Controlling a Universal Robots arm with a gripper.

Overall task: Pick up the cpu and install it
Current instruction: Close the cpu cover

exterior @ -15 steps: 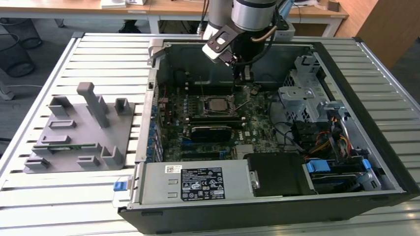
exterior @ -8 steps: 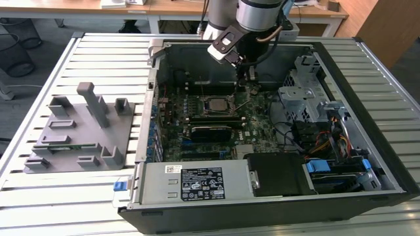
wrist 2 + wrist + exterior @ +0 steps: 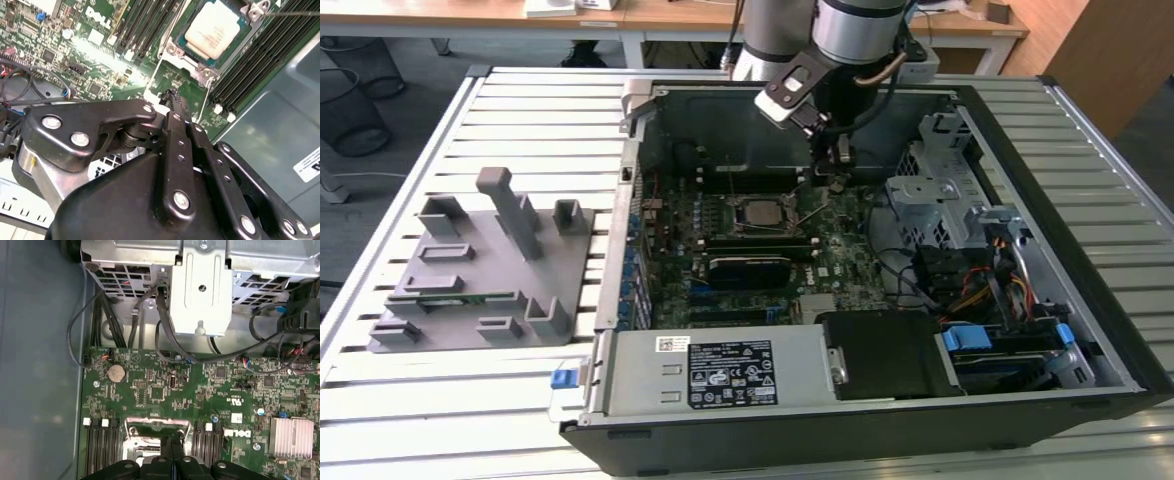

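Observation:
The cpu (image 3: 761,212) lies flat in the motherboard socket inside the open computer case, its silver top facing up; in the second wrist view the cpu (image 3: 212,27) sits within the metal socket frame (image 3: 200,70). A thin lever rod (image 3: 292,14) stands away from the socket. My gripper (image 3: 831,180) hangs just above the board, beside the socket toward the exterior view's right. Its black fingers (image 3: 175,125) are pressed together with nothing between them. In the first wrist view the gripper (image 3: 173,441) tips point at the silver socket frame (image 3: 134,431).
A grey fixture block (image 3: 480,265) lies on the slatted table at the exterior view's left. Inside the case are a metal drive cage (image 3: 934,195), a power supply (image 3: 720,370), loose cables (image 3: 85,335), memory slots (image 3: 150,22) and a finned heatsink (image 3: 293,437).

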